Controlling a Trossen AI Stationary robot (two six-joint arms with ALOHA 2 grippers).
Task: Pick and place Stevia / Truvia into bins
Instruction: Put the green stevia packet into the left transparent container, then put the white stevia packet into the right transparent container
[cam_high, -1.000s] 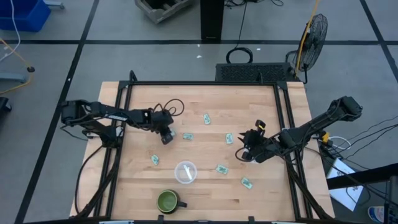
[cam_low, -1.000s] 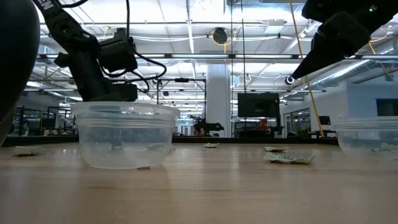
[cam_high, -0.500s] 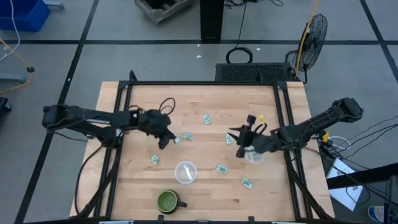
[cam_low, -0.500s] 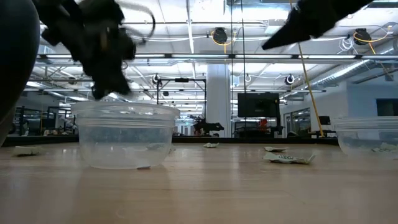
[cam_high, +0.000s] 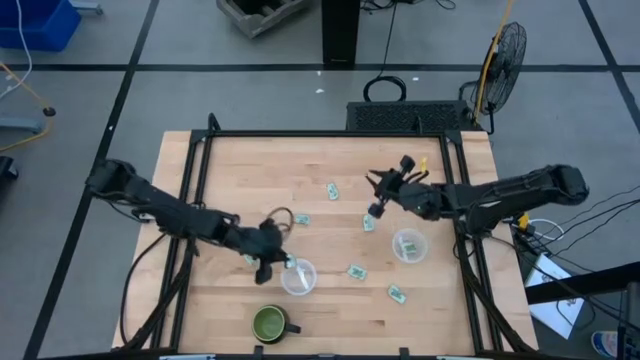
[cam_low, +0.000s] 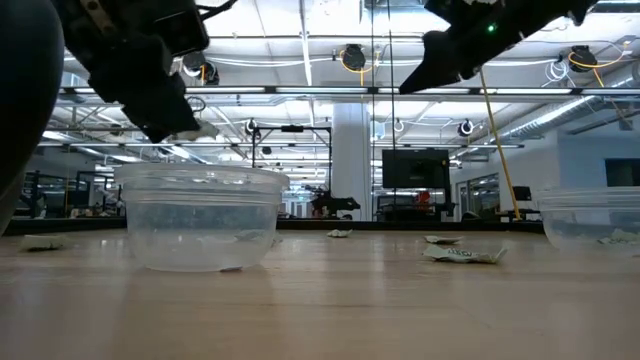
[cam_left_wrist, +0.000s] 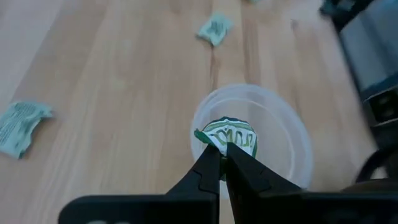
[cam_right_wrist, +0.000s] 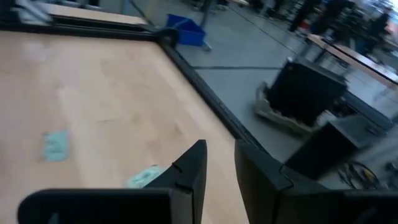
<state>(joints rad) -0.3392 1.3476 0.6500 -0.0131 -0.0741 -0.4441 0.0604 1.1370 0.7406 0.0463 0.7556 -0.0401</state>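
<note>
- The left tool (cam_left_wrist: 221, 163), clenched on a Stevia packet (cam_left_wrist: 227, 137), had swung from mid-table to above the near cup (cam_high: 298, 276); release seemed next.
- The right tool (cam_high: 377, 208), fingers parted and empty, had left its cup (cam_high: 408, 245) for another packet (cam_high: 368, 222).

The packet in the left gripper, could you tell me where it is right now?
In the left wrist view the packet is pinched in the left gripper directly over the clear cup, near the table's front edge beside the green mug.

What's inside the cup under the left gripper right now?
The left gripper holds a sweetener packet above the clear cup. The visible cup floor looks bare; the packet and fingers cover the middle, so anything beneath them cannot be seen.
</note>
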